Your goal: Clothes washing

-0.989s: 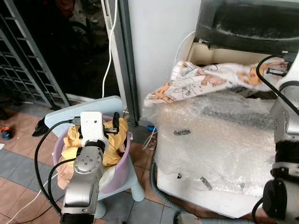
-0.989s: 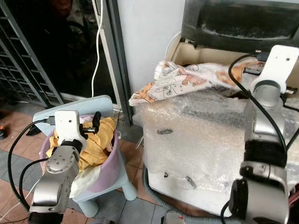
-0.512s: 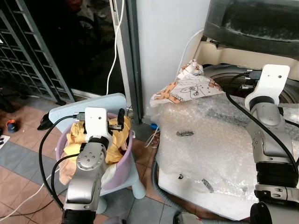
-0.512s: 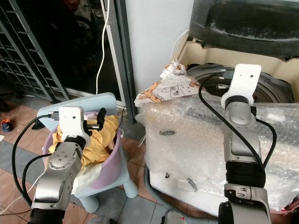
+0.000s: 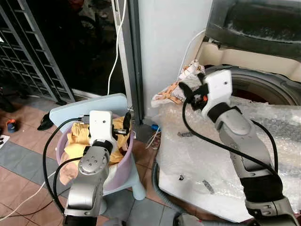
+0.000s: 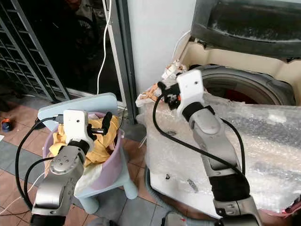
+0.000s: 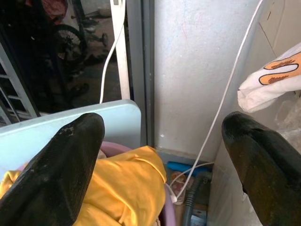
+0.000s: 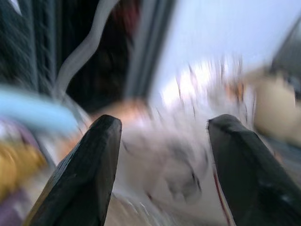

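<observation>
A purple basket [image 5: 123, 165] of yellow clothes [image 5: 75, 141] stands on a light blue stool [image 5: 70, 109]. My left gripper [image 5: 127, 121] hangs open just above the yellow clothes [image 7: 122, 188], holding nothing. A white cloth with orange prints [image 5: 169, 95] lies bunched on the left corner of the washing machine, whose drum [image 5: 263, 87] is open under the raised lid [image 5: 258, 21]. My right gripper [image 5: 190, 87] reaches across to that cloth and is right beside it. Its wrist view is blurred, with the fingers [image 8: 89, 169] wide apart and nothing between them.
Bubble wrap [image 5: 211, 150] covers the washer's top and front. A grey hose [image 5: 162, 195] runs along the tiled floor at its base. A white cable [image 5: 113, 47] hangs down the door frame, and a metal gate [image 5: 28, 56] stands at the left.
My right arm swung left from over the drum to the washer's left corner. The printed cloth, earlier draped across the opening, now lies bunched at that corner. The left arm has barely moved.
</observation>
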